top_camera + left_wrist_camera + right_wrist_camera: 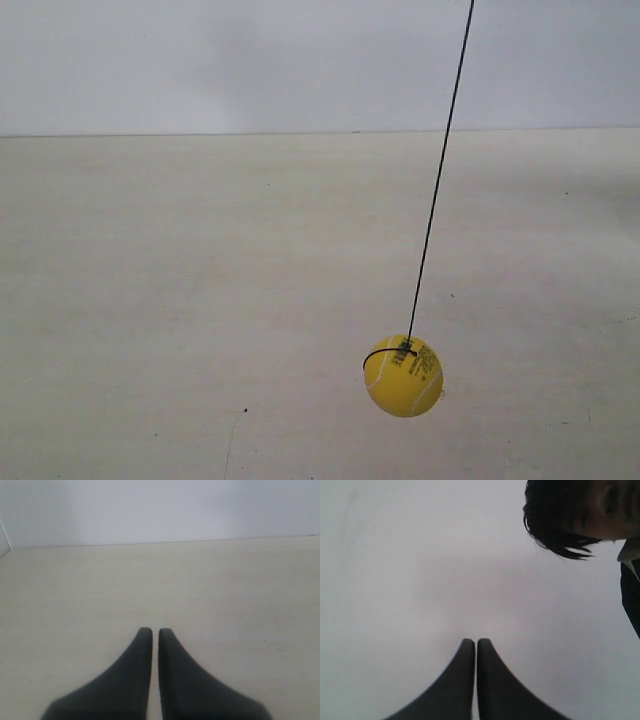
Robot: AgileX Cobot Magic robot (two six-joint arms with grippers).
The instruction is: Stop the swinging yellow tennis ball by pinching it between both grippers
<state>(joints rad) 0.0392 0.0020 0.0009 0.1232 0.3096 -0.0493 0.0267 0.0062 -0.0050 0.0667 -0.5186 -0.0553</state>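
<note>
Not started: yellow tennis ball (403, 377) hangs free on string (440, 170), no arm nearby. Left tool (151, 630) & right tool (476, 641) both closed together, empty. Approach + pinch to do.

A pale table (200, 300) meets a white wall (200, 60). A dark-haired person (570, 515) shows in the right wrist view

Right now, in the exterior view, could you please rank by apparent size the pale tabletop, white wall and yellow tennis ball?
1. Pale tabletop
2. White wall
3. Yellow tennis ball, plainly smallest
</note>
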